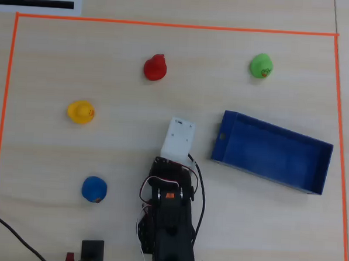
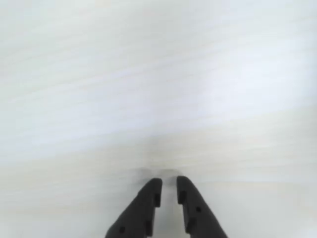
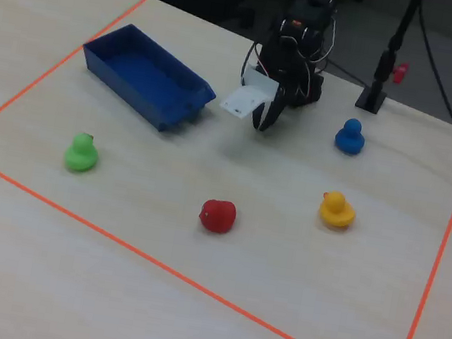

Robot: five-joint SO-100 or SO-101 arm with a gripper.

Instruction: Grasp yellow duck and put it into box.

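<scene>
The yellow duck (image 1: 80, 111) sits on the pale wooden table at the left in the overhead view, and at the right in the fixed view (image 3: 336, 210). The blue open box (image 1: 272, 156) lies empty to the right of the arm, and at the back left in the fixed view (image 3: 138, 70). My gripper (image 2: 169, 182) points down at bare table, its black jaws nearly together with nothing between them. In the fixed view it (image 3: 263, 122) hangs beside the box, well apart from the yellow duck. In the overhead view a white wrist mount (image 1: 178, 139) hides the fingertips.
A red duck (image 1: 155, 67), a green duck (image 1: 261, 65) and a blue duck (image 1: 93, 189) stand on the table. Orange tape (image 1: 168, 24) frames the work area. A black stand (image 3: 376, 90) with cables is beside the arm base.
</scene>
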